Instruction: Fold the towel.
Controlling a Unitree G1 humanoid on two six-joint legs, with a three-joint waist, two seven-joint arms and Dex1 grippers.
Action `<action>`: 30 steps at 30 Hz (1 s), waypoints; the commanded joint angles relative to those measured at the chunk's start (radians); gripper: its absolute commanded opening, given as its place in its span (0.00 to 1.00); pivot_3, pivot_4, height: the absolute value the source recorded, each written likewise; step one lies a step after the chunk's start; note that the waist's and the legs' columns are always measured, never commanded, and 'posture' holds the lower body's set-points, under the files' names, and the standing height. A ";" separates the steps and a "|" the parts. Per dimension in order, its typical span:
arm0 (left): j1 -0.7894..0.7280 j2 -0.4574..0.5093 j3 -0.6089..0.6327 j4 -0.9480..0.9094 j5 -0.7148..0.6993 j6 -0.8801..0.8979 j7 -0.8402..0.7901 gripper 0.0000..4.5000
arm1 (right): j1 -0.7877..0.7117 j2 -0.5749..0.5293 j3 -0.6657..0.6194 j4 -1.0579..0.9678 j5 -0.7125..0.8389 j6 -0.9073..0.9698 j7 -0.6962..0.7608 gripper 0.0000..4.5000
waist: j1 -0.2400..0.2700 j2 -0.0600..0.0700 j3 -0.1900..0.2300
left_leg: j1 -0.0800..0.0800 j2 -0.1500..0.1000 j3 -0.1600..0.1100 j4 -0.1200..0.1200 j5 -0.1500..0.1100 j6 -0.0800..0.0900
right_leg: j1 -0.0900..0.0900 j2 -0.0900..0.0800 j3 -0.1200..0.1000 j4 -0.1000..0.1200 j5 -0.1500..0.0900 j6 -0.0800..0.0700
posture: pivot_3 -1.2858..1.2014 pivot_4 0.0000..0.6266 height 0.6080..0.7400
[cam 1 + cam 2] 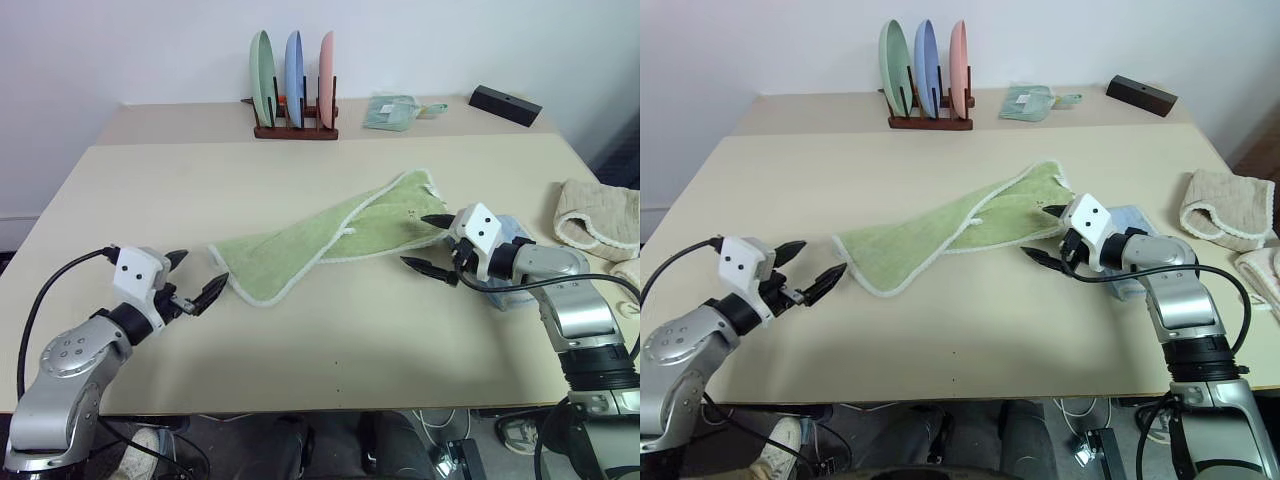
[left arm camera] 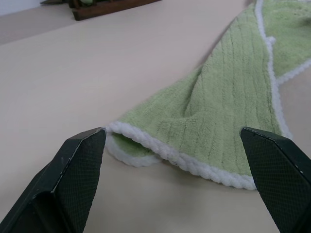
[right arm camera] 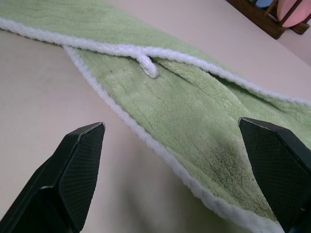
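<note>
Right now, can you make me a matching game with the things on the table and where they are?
Things:
1. towel
2. plate rack
3. black box
4. left gripper

Places or states:
A. far right corner of the back table
B. open, just off the towel's near end
C. lying long and slanted across the middle of the table
D. holding three plates on edge, at the back

Pairs: 1-C, 2-D, 3-A, 4-B
</note>
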 commanded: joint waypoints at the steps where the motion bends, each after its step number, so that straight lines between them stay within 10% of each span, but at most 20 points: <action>1: 0.001 0.001 0.012 -0.024 0.001 -0.008 0.006 1.00 | -0.019 -0.008 -0.021 -0.014 0.016 -0.020 0.003 1.00 | 0.000 0.000 0.000 | 0.000 0.000 0.000 0.000 0.000 0.000 | 0.000 0.000 0.000 0.000 0.000 0.000 | 0.52 0.24 1.00; 30: -0.017 0.052 -0.021 -0.044 -0.045 0.059 -0.072 1.00 | 0.010 0.082 0.013 -0.111 0.018 0.025 -0.076 1.00 | 0.000 0.001 0.002 | 0.000 0.000 0.001 0.000 0.000 0.001 | 0.000 0.000 0.002 -0.001 0.000 0.000 | 0.52 0.24 1.00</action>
